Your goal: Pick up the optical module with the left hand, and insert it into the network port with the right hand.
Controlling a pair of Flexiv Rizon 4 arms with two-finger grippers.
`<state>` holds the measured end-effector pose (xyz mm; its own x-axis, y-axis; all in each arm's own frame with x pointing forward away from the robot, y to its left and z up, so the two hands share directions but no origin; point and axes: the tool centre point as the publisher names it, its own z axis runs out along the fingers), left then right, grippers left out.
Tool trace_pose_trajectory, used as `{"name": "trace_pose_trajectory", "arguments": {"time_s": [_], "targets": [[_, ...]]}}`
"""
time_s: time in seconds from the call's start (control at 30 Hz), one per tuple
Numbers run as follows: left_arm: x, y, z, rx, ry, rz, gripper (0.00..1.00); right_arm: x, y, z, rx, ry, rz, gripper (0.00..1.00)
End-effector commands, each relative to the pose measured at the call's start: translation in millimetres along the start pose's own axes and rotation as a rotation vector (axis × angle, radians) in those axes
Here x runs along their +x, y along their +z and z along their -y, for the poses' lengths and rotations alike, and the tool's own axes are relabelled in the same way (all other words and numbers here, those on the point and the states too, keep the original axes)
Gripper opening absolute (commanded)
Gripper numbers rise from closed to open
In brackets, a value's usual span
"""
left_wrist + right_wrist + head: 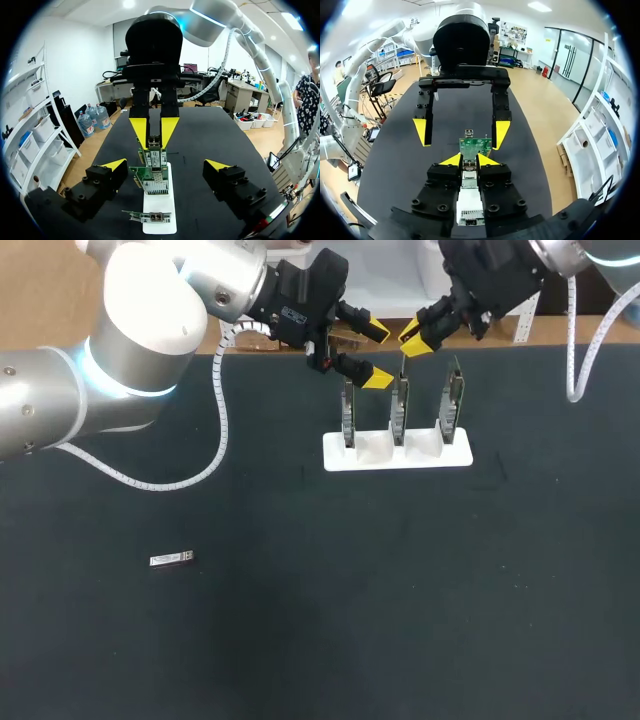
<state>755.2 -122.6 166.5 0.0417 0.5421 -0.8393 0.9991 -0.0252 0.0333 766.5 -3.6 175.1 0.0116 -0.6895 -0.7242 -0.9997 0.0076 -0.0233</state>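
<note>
A small silver optical module (171, 559) lies flat on the black table, far to the left of both grippers. At the back stands a white stand (362, 454) holding three upright green boards (399, 412). My left gripper (377, 352) hangs open over the left board, its fingers well apart around the board row (152, 182). My right gripper (415, 340) faces it from the right, fingers close together on a narrow silver module (469, 172). That module points down at the middle board's top.
The stand (159, 220) sits near the table's far edge. A white coiled cable (215, 430) from my left arm droops onto the table to the stand's left. The wide dark mat in front of the stand holds only the loose module.
</note>
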Motion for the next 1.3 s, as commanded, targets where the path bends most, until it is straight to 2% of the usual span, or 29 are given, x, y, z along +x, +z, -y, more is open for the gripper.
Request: {"name": "trace_pose_trajectory", "arguments": {"time_s": [0.03,0.6,1.3], "targets": [[-0.4,0.4,-1.8,0.003,0.0,-0.002,1.0,-0.1,0.3,0.8,-0.003,-0.001,0.001,0.0],[-0.4,0.4,-1.8,0.003,0.0,-0.002,1.0,1.1,7.0,2.9,-0.007,0.008,-0.009,0.0],[-0.4,0.4,-1.8,0.003,0.0,-0.002,1.0,12.1,15.0,1.2,-0.01,0.044,-0.031,0.0]]}}
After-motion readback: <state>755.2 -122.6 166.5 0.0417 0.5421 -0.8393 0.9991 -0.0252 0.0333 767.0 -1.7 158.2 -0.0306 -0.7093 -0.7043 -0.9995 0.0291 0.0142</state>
